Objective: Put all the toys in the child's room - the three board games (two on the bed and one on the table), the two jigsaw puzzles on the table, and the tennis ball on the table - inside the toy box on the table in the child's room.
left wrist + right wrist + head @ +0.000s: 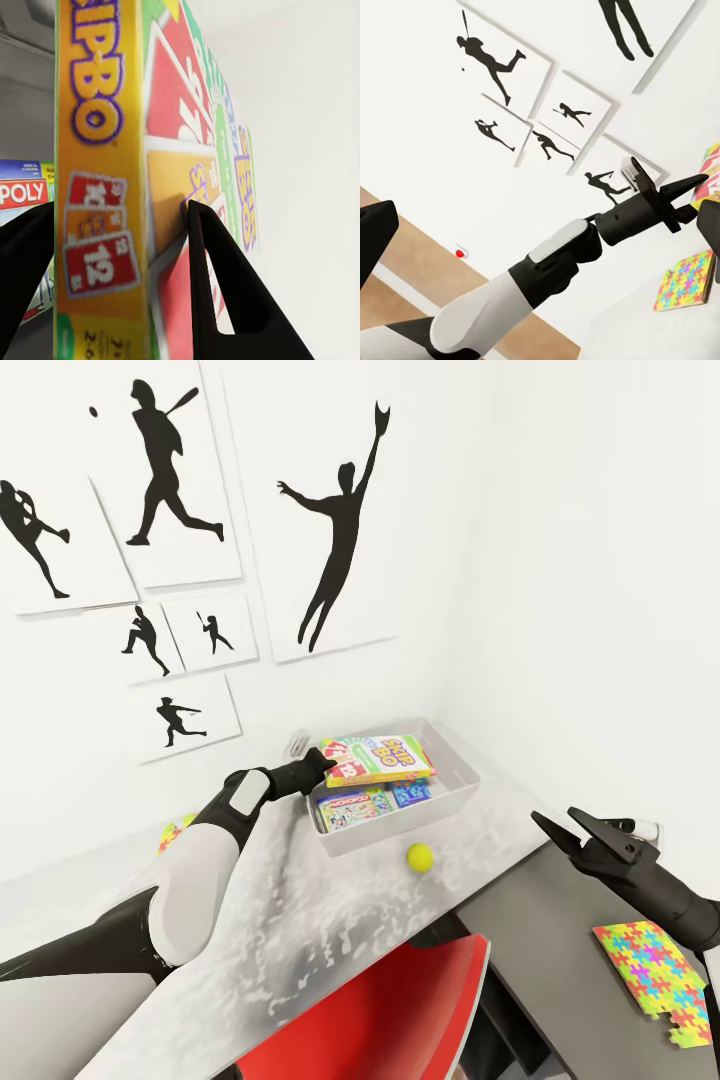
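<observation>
Two fingers [217, 285] clamp the Skip-Bo box [101, 187]; head view reveals the toy box [455, 785] beneath.

Light was bright and even across my head view, white walls [560, 560] nearly washed out. Surface [330, 920] showed mottled pale sheen; shadows faint and soft. Left wrist view: board game box [97, 187] so close its print blurred. Right wrist view sharp, no glare.

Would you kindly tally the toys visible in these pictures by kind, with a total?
Board games: 3 (Skip-Bo box held by the left gripper, Monopoly box, blue box)
Jigsaw puzzles: 2 ()
Tennis balls: 1
Total: 6
</observation>
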`<state>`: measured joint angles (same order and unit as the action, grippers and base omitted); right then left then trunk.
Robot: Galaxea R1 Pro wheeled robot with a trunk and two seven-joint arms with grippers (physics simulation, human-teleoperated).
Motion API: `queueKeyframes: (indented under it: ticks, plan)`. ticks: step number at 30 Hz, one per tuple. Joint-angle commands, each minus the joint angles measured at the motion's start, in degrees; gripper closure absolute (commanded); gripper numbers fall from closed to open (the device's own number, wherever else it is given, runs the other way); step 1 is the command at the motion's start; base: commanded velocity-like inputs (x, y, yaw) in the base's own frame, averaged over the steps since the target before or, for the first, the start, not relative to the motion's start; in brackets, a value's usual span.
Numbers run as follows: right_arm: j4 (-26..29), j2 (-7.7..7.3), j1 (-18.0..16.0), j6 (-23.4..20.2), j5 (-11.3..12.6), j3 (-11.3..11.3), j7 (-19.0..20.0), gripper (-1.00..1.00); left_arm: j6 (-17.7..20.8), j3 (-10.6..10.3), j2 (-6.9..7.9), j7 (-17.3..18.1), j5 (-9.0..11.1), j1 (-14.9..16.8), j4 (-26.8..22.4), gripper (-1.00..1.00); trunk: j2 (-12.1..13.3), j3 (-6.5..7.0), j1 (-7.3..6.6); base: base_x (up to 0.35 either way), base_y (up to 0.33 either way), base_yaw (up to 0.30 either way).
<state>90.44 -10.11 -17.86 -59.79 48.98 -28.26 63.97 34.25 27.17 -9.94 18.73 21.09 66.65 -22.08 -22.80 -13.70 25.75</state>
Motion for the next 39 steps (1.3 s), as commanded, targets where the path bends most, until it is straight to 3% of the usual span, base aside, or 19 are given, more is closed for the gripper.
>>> queueKeyframes:
  ticks: [1, 39]
  plan:
    - [0.00, 0.00, -0.03, -0.21, -0.11, -0.04, 0.20, -1.00, 0.47, 0.42, -0.05, -0.01, 0.10, 0.05, -0.07, 1.00, -0.11, -0.11, 0.03, 0.000, 0.000, 0.000]
    - [0.00, 0.01, 0.01, -0.15, -0.15, -0.73, 2.76, -1.00, 0.47, 0.34, -0.05, -0.01, 0.04, 0.05, -0.07, 1.00, -0.11, -1.50, 0.03, 0.000, 0.000, 0.000]
